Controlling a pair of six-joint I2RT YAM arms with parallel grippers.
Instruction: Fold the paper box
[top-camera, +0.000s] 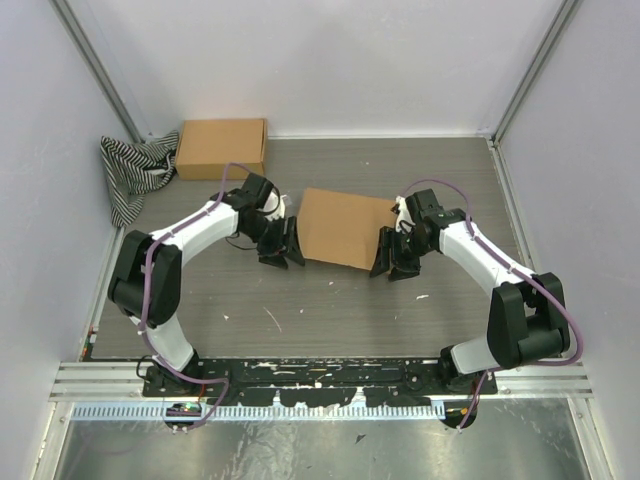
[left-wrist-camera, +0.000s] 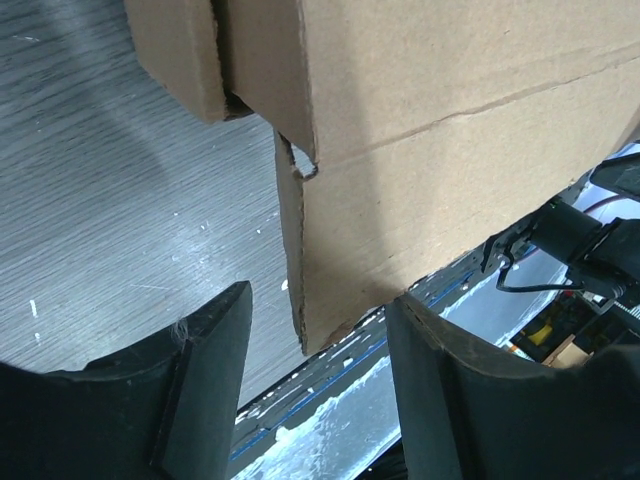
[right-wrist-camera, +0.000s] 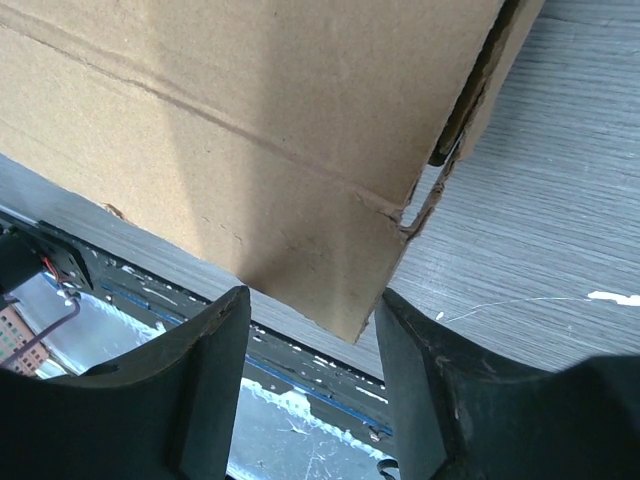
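The paper box (top-camera: 343, 226) lies in the middle of the table, its brown lid panel facing up. My left gripper (top-camera: 283, 250) is open at the box's near left corner. In the left wrist view the box (left-wrist-camera: 450, 130) fills the top, and its creased flap corner hangs just above the gap between the open fingers (left-wrist-camera: 212, 370) of the left gripper (left-wrist-camera: 320, 370). My right gripper (top-camera: 394, 258) is open at the near right corner. In the right wrist view the box's flap corner (right-wrist-camera: 330, 270) reaches down between the tips of the right gripper (right-wrist-camera: 312, 370). Neither gripper clamps the cardboard.
A fully formed brown cardboard box (top-camera: 222, 148) stands at the back left against the wall. A black-and-white striped cloth (top-camera: 135, 172) lies beside it in the left corner. A metal rail (top-camera: 320, 380) runs along the near edge by the arm bases.
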